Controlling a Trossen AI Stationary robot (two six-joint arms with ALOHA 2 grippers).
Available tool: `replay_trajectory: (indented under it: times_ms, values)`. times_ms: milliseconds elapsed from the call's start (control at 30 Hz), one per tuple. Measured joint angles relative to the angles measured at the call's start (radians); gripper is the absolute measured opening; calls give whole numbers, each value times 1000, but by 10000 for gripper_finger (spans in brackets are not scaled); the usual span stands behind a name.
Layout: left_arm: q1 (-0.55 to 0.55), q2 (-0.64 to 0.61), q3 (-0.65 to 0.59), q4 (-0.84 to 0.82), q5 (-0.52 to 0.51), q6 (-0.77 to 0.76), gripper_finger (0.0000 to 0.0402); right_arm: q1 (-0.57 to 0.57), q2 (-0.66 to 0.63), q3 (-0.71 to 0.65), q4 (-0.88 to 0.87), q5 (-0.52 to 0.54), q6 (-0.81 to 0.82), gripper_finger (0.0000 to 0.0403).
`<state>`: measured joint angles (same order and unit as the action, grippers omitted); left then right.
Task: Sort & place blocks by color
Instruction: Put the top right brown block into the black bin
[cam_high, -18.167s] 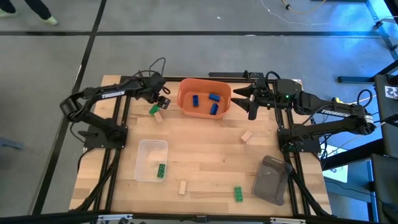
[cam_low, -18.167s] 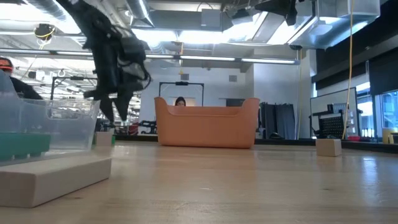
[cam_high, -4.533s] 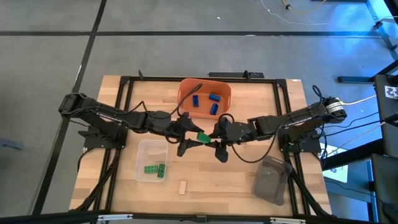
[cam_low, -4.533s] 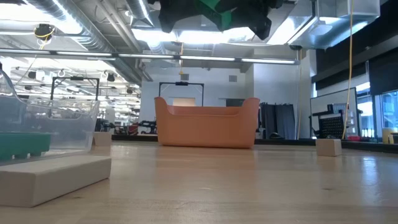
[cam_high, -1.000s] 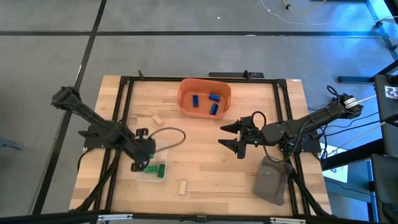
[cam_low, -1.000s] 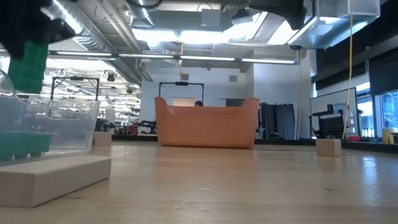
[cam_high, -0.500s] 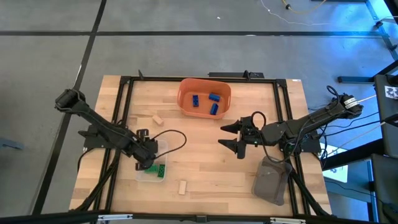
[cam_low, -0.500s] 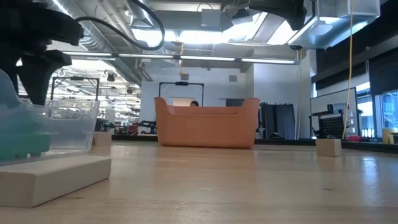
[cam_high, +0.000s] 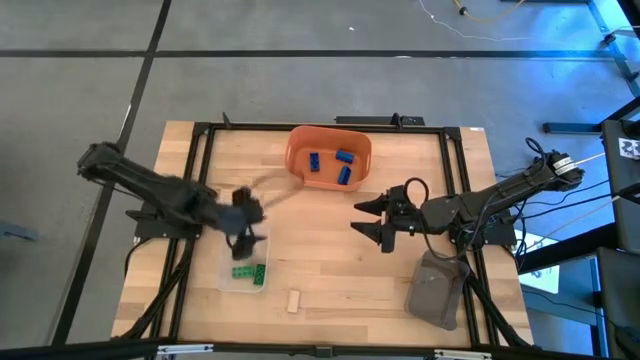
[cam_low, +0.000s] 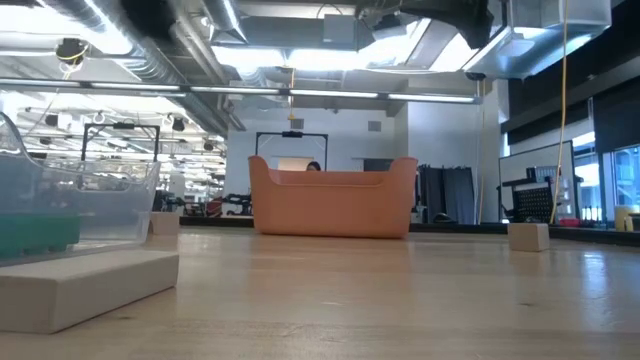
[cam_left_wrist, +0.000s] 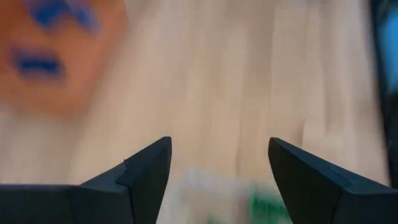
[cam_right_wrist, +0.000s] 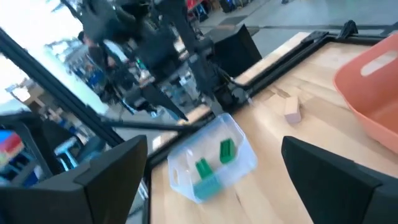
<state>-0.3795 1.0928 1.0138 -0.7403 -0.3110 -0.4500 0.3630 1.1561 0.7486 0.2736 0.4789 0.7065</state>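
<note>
The left gripper is above the clear tray (cam_high: 243, 262) holding green blocks (cam_high: 249, 271); both grippers' jaws stand apart, empty.

— What's on the wooden table (cam_high: 330, 270) besides the sorting pieces?

— An orange bin (cam_high: 329, 156) near the far edge, about midway across. A clear tray (cam_high: 228, 276) sits on the left half, toward the near side. A grey tray (cam_high: 437, 290) lies at the near right corner, turned at an angle.

— And around the table?

— A black metal frame (cam_high: 300, 127) runs along its edges. Grey floor with dark lines lies beyond it.

— From table height?

— The orange bin stands in the middle distance, the clear tray at the left edge, and ceiling pipes (cam_low: 180, 45) and strip lights hang in the room behind
</note>
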Motion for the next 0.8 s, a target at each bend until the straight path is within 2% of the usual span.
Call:
replay_trajectory:
  times_ms: [67, 167, 267, 400, 500, 633, 733, 800]
  values:
    - [32, -46, 12, 141, -54, 52, 260, -9, -4, 0, 22, 0, -3, 372]
    - [90, -109, -25, 387, -65, 130, 261, -22, -9, 1, 40, 1, -34, 372]
    - [150, -162, -119, 604, -33, 157, 261, -29, -11, 1, 45, 1, -58, 372]
    - [204, -225, -280, 863, 17, 98, 261, -32, -11, 1, 45, 0, -54, 372]
    - [212, -243, -336, 946, 25, 27, 261, -32, -11, 1, 41, 0, -51, 372]
    - [209, -242, -341, 941, 25, 15, 261, -32, -11, 12, -23, 0, 60, 372]
    - [210, -243, -341, 943, 26, 15, 261, -40, -11, 81, -273, -2, 197, 372]
    - [214, -243, -341, 942, 25, 15, 261, -49, -10, 141, -528, -1, 326, 372]
